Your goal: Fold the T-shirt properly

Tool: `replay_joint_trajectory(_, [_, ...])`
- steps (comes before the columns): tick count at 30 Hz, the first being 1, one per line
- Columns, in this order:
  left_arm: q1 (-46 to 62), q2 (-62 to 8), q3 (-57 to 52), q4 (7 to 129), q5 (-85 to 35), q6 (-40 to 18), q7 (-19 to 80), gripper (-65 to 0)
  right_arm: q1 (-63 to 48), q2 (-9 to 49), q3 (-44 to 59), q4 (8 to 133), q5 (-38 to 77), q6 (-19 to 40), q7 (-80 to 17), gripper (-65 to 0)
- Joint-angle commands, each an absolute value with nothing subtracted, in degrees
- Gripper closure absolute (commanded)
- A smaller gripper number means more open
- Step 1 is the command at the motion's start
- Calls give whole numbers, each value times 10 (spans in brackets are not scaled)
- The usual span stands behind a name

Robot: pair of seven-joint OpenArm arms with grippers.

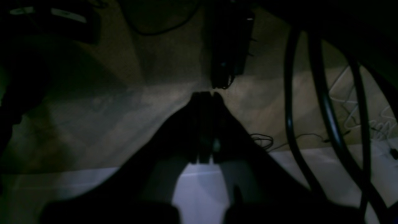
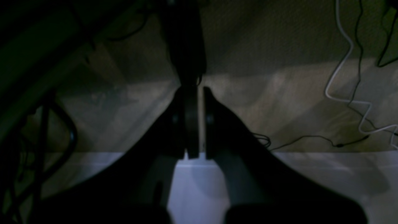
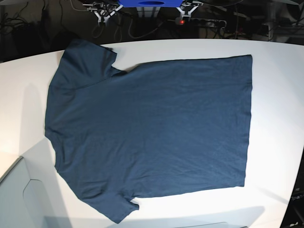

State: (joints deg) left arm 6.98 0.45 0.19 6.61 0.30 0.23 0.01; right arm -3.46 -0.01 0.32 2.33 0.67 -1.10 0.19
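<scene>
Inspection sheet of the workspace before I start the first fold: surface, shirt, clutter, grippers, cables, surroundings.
Surface: white table, bare around the shirt.
Job's things: T-shirt spread flat, unfolded, sleeves toward the base view's left, hem toward its right.
Clutter: nothing seen on the table.
Grippers: left gripper fingers together, holding nothing; right gripper with a narrow gap, holding nothing; both off the shirt.
Cables: black loops by the left wrist; white cable and thin black cable on the floor.
Surroundings: dim floor, power strip behind the table.
</scene>
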Motion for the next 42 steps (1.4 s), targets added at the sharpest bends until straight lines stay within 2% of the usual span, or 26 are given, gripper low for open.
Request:
replay_joint_trajectory(1, [73,8,2,65,5,0,0,-1,-47,0,3,33,4,3,0,0])
replay_joint_trajectory(8, [74,12,3,62,6,0,1,0,-90,2,2,109,4,4,-5,0])
replay_joint_trajectory(24, [81,7,3,67,6,-3,0,0,-100,4,2,111,4,4,-6,0])
replay_joint_trajectory(30, [81,-5,3,68,6,-3,0,0,-97,4,2,113,4,5,-72,0])
replay_joint_trajectory(42, [109,-17,3,105,6,-3,0,0,-100,12,2,115,4,2,-73,0])
